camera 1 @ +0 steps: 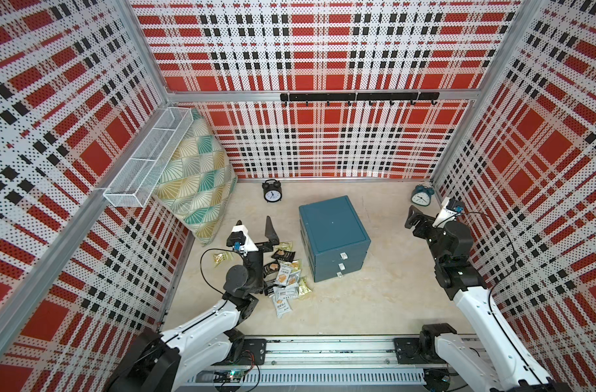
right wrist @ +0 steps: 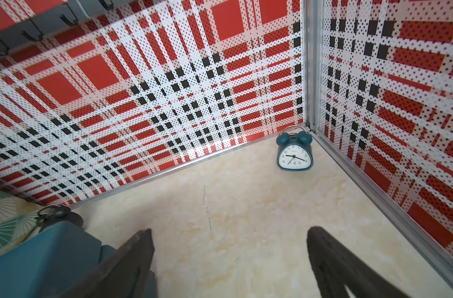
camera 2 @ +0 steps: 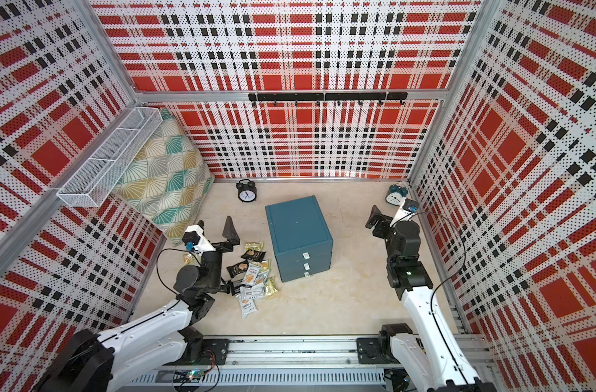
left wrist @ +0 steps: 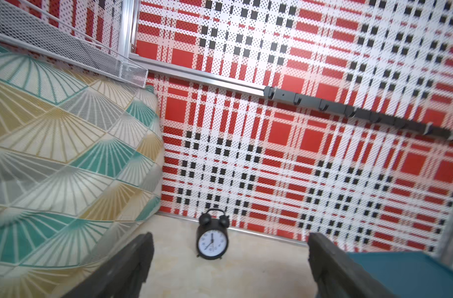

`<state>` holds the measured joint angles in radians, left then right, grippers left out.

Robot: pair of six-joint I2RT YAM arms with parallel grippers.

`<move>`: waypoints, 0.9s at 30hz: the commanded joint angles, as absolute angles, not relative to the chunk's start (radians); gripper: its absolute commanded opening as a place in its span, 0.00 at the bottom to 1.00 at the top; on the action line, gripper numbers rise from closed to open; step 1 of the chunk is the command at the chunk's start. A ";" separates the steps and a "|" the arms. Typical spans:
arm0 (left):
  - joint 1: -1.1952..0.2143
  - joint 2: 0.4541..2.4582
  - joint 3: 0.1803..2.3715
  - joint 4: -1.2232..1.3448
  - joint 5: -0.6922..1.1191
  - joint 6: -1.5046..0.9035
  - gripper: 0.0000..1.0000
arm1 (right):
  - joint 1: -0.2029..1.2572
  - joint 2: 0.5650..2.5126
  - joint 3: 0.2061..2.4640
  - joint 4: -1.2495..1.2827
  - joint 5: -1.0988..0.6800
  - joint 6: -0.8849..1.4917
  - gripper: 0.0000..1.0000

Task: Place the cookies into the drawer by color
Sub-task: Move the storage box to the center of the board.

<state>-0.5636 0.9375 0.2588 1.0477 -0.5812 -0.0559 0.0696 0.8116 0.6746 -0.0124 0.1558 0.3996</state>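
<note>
The cookies [camera 1: 284, 271] [camera 2: 252, 275] lie in a loose pile of white, black and yellow-gold packets on the floor, left of the drawer. One yellow packet [camera 1: 222, 259] lies apart, to the left of my left arm. The drawer [camera 1: 334, 230] [camera 2: 300, 230] is a teal cabinet; its three fronts with white tabs [camera 1: 342, 256] are pushed in. My left gripper [camera 1: 256, 228] [left wrist: 230, 258] hangs open above the pile's far end, holding nothing. My right gripper [camera 1: 429, 212] [right wrist: 229, 255] stands open and empty, raised to the right of the drawer [right wrist: 39, 258].
A black alarm clock [camera 1: 272, 191] [left wrist: 212, 241] stands at the back wall, a teal one [camera 1: 422, 195] [right wrist: 293, 154] in the back right corner. A patterned pillow [camera 1: 194, 176] leans at the left wall under a white wire basket [camera 1: 147, 159]. A black hook rail [camera 1: 357, 97] runs along the back wall.
</note>
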 commanded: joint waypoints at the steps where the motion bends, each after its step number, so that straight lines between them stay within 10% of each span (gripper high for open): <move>1: -0.589 0.871 0.297 0.786 -0.491 -0.307 0.99 | 0.069 0.723 0.666 -0.105 0.138 0.429 1.00; 12: -0.562 0.757 0.295 0.608 -0.094 -0.466 0.99 | 0.105 0.530 0.584 -0.394 -0.461 0.588 0.96; 27: -0.425 0.998 0.242 0.896 0.245 -0.735 0.99 | 0.664 0.670 0.568 -0.331 -0.215 0.635 0.78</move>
